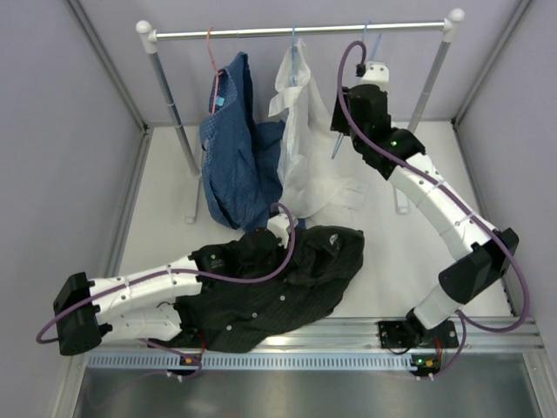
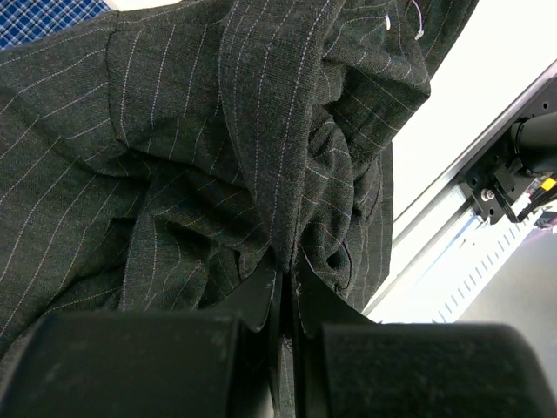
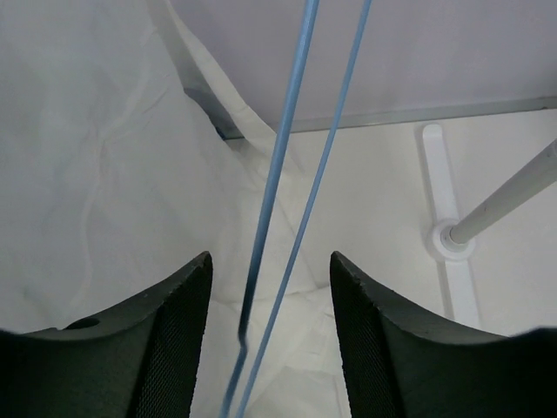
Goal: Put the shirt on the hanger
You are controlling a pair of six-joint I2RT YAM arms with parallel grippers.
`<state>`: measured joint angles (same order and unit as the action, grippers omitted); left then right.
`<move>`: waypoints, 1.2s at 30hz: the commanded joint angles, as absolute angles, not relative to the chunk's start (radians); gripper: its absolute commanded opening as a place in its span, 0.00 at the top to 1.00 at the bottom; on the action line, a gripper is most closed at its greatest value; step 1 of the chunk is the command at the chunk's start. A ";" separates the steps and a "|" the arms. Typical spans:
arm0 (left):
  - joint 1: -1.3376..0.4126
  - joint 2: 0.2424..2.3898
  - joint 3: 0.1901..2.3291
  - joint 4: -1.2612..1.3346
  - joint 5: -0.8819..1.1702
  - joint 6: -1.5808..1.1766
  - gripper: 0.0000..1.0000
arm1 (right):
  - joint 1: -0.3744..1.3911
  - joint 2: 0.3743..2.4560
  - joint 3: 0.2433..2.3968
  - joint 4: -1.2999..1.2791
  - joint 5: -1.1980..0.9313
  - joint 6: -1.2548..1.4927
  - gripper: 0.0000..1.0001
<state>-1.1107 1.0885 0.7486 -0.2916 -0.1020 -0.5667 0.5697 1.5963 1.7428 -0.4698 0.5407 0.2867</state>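
The black pinstriped shirt (image 1: 287,279) lies crumpled on the table in front of the left arm. My left gripper (image 1: 268,237) is down on the shirt's upper edge. In the left wrist view the left gripper (image 2: 285,272) is shut on a fold of the shirt (image 2: 174,131). The thin light-blue hanger (image 1: 366,35) hangs from the rail at the back right. My right gripper (image 1: 345,122) is raised at it. In the right wrist view the right gripper (image 3: 270,261) is open, with two of the hanger's wires (image 3: 287,139) running between its jaws, untouched.
The clothes rail (image 1: 305,32) spans the back on two posts (image 3: 505,196) with flat white feet (image 3: 448,218). A blue patterned shirt (image 1: 235,148) hangs on a red-orange hanger (image 1: 211,70). A white shirt (image 1: 300,131) hangs beside my right gripper. A metal rail (image 1: 348,335) edges the table front.
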 commanded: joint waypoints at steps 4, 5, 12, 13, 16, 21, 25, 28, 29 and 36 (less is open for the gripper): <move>-1.111 1.075 0.739 -0.238 -0.094 -0.572 1.00 | 0.519 1.533 1.744 -0.442 0.530 0.264 0.57; -1.111 1.078 0.741 -0.238 -0.092 -0.569 1.00 | 0.511 1.522 1.720 -0.440 0.511 0.265 0.59; -1.111 1.112 0.750 -0.236 -0.078 -0.557 1.00 | 0.431 1.482 1.637 -0.416 0.365 0.255 0.72; -1.111 1.112 0.750 -0.238 -0.077 -0.554 1.00 | 0.425 1.480 1.634 -0.416 0.335 0.253 0.75; -1.111 1.109 0.750 -0.239 -0.078 -0.549 1.00 | 0.416 1.470 1.621 -0.411 0.299 0.232 0.86; -1.111 1.104 0.747 -0.238 -0.078 -0.548 1.00 | 0.416 1.436 1.582 -0.379 0.285 0.198 0.91; -1.111 1.097 0.738 -0.235 -0.083 -0.549 1.00 | 0.416 1.430 1.569 -0.373 0.273 0.186 0.92; -1.112 1.089 0.738 -0.235 -0.084 -0.548 1.00 | 0.416 1.428 1.566 -0.371 0.273 0.179 0.92; -1.111 1.088 0.738 -0.236 -0.084 -0.545 1.00 | 0.416 1.428 1.566 -0.370 0.273 0.178 0.92; -1.111 1.074 0.732 -0.235 -0.091 -0.543 1.00 | 0.416 1.411 1.565 -0.348 0.279 0.140 0.96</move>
